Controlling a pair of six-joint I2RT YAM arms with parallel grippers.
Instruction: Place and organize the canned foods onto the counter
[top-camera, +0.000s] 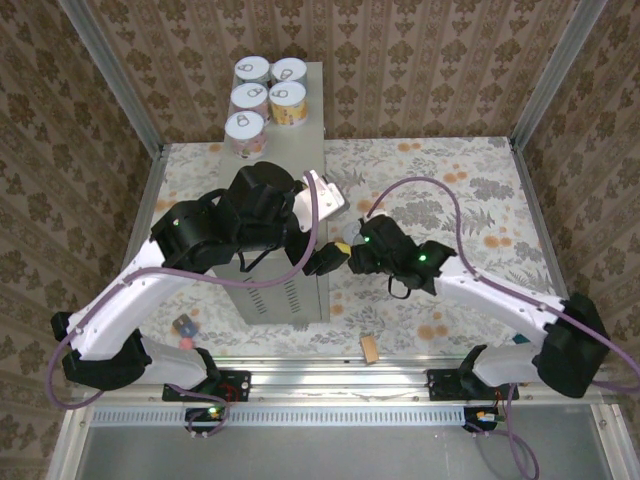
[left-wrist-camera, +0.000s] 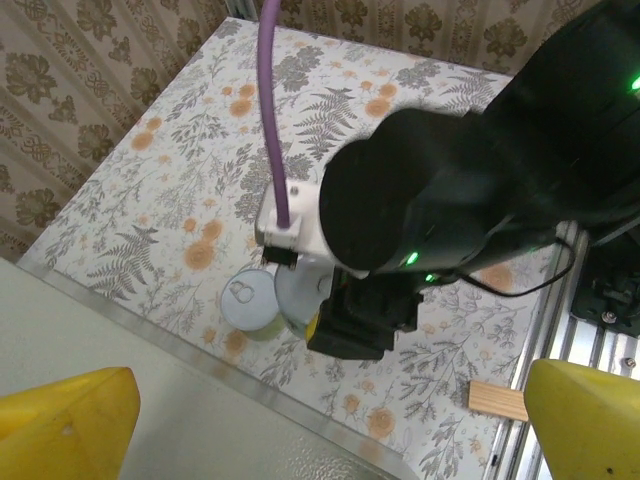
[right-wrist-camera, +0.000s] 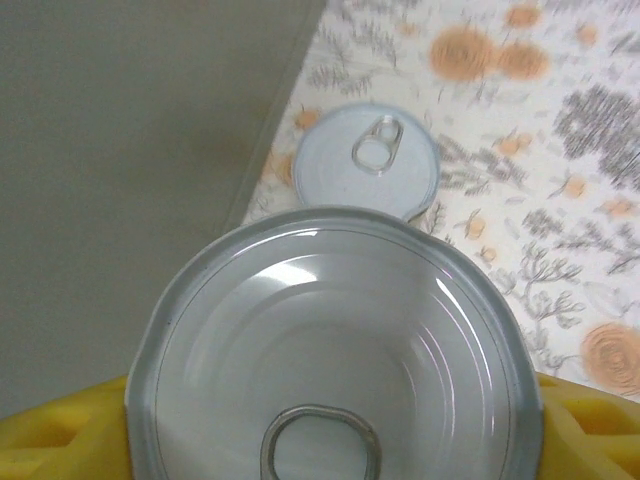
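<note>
Right fingers (right-wrist-camera: 60, 440) flank a can (right-wrist-camera: 330, 350) beside the counter (right-wrist-camera: 120, 150).

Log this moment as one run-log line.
left gripper open over counter edge | right gripper around one can, grip unclear | second can on floor nearby | five cans on counter

Five cans (top-camera: 249, 96) stand upright on the tall grey surface (top-camera: 312, 150), clustered at its far end, white pull-tab lids up, with pink and yellow labels showing. A sixth can (right-wrist-camera: 330, 360) sits upright between my right claw's (top-camera: 344, 248) yellow pads. A seventh can (right-wrist-camera: 367, 160) stands just beyond it on the floral floor (right-wrist-camera: 560, 150), beside the surface.
</note>
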